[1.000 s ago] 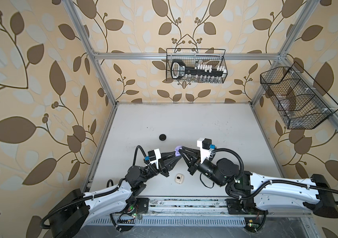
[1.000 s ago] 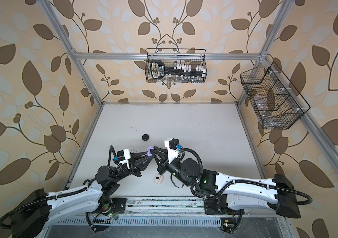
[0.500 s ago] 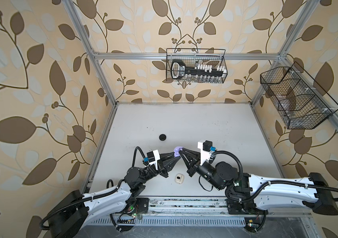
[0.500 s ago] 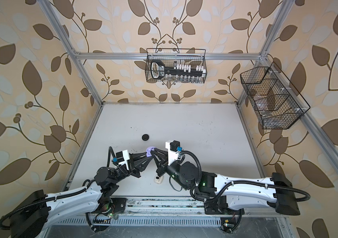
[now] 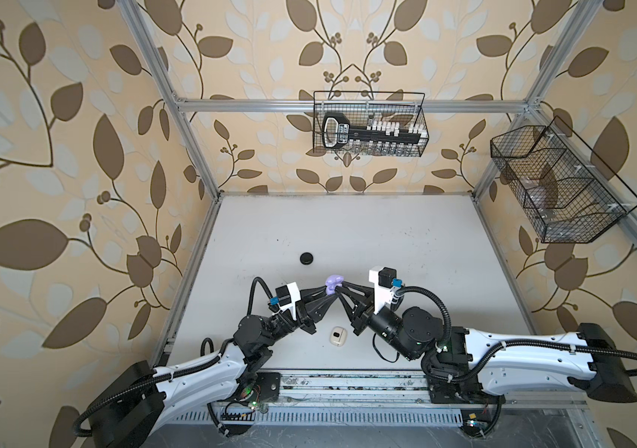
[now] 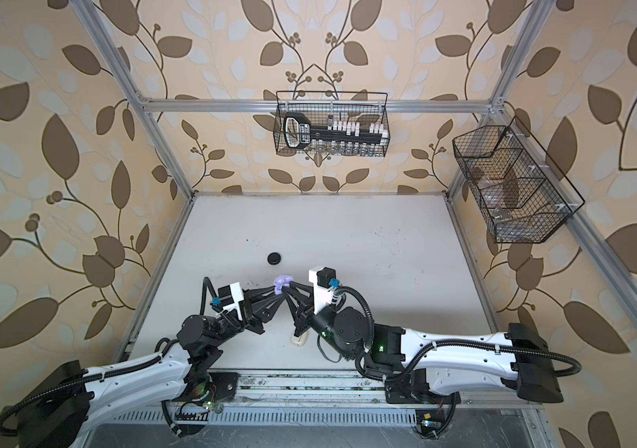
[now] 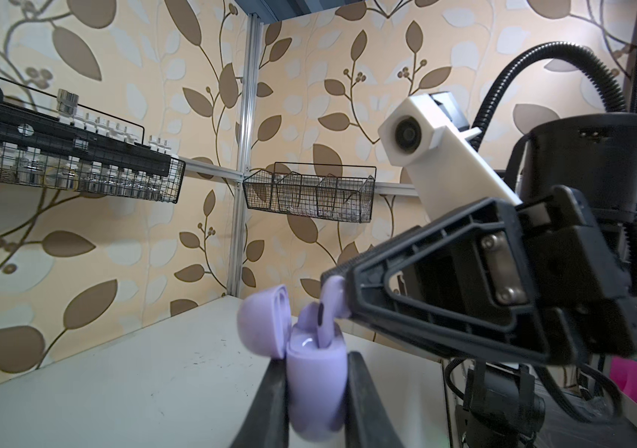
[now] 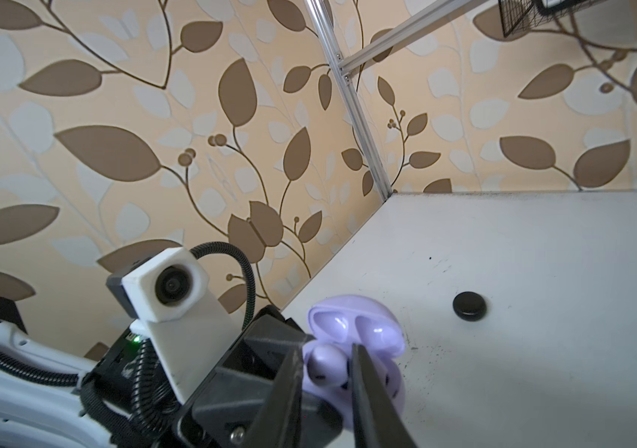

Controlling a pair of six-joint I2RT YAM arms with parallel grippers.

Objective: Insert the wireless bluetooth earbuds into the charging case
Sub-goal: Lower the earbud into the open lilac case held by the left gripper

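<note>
Straddling the lavender earbud [image 8: 322, 362], right end effector [image 8: 326, 349] has unclear grip; left end effector [image 7: 315, 362] clamps the case [image 7: 315, 391].

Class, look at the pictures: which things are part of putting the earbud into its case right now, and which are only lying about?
In use:
left gripper clamping the open lavender case
right gripper with the lavender earbud at its slot

Lying about:
cream case
black disc
back wire basket
side wire basket

The left tool [image 6: 273, 294] and right tool [image 6: 289, 290] meet at the lavender case [image 6: 282, 280], near a black disc [image 6: 274, 258].
</note>
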